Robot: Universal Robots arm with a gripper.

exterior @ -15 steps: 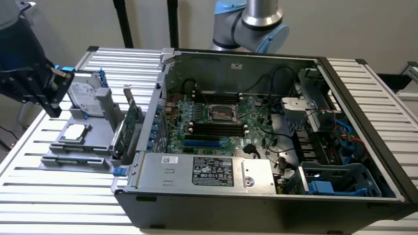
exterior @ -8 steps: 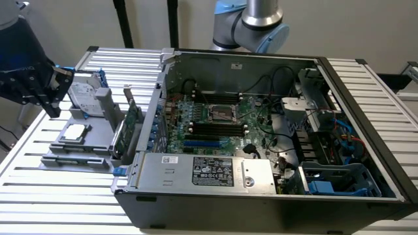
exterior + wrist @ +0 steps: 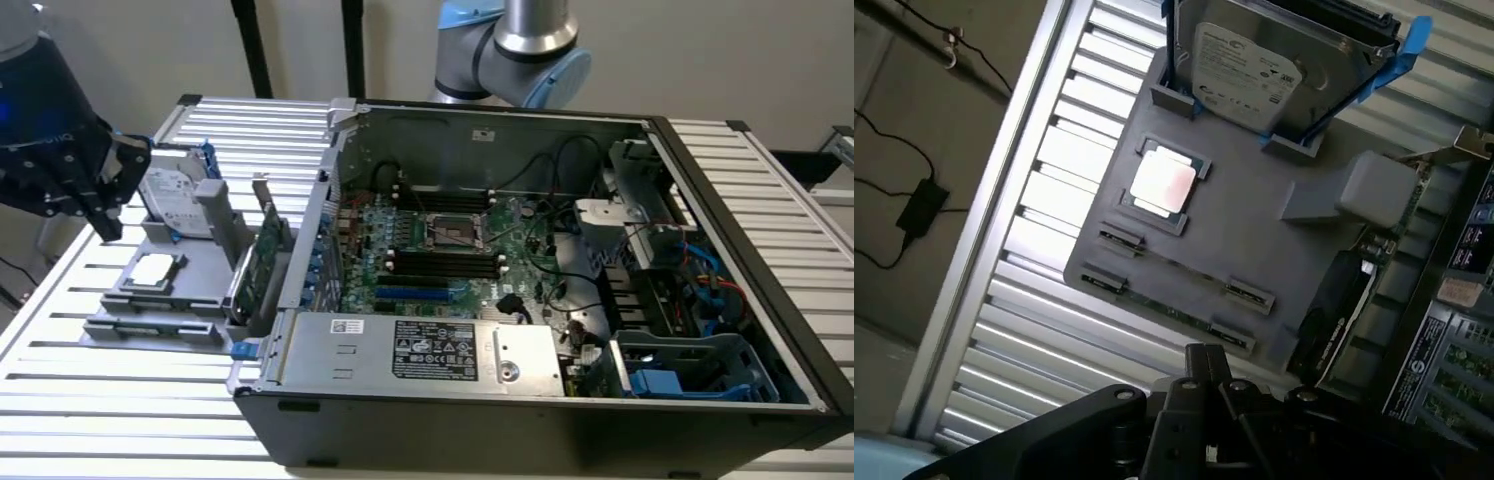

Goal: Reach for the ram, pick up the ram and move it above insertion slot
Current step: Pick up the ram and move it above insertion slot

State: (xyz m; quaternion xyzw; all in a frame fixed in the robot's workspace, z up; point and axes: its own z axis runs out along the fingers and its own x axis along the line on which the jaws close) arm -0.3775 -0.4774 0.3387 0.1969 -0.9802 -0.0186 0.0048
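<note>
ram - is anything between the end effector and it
Nothing visible does. The ram lies exposed in the grey holder, the end effector above that holder with open air between. The processor chip and hard drive sit further along the holder, off that line.

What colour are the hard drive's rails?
Blue; the rails show best in the wrist view.

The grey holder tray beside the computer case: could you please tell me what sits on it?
On the grey tray: the hard drive, a processor, the ram lying in clips, and an expansion card. The tray's surface under the drive is covered.
</note>
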